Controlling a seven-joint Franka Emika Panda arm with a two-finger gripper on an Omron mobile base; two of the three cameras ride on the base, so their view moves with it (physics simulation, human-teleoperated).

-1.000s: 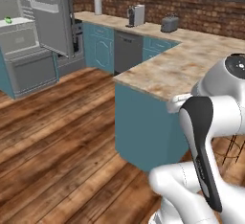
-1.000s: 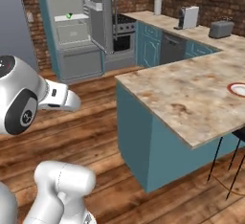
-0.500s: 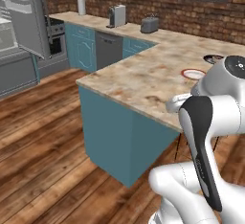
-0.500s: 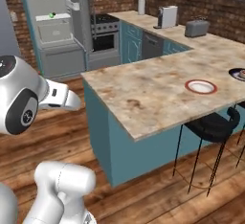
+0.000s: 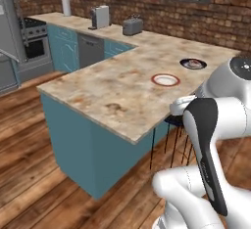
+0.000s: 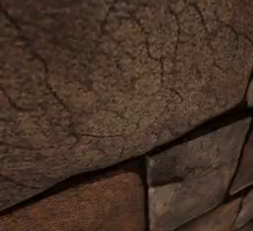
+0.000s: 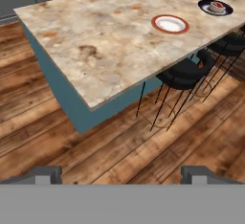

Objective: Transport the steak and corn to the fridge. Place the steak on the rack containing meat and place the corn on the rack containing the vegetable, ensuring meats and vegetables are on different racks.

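The speckled beige counter carries a red-rimmed white plate, a dark plate holding what may be the steak, plus a toaster.

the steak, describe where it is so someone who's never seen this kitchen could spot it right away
Start at the long speckled beige counter with teal cabinets below. Near its far end, above the black stools, sit two plates. The steak is the small red, pale-rimmed piece on the dark plate; the red-rimmed white plate beside it looks bare.

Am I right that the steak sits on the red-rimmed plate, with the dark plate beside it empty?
Not quite. In the hand view the steak sits on the dark plate; the red-rimmed plate beside it is the empty one.
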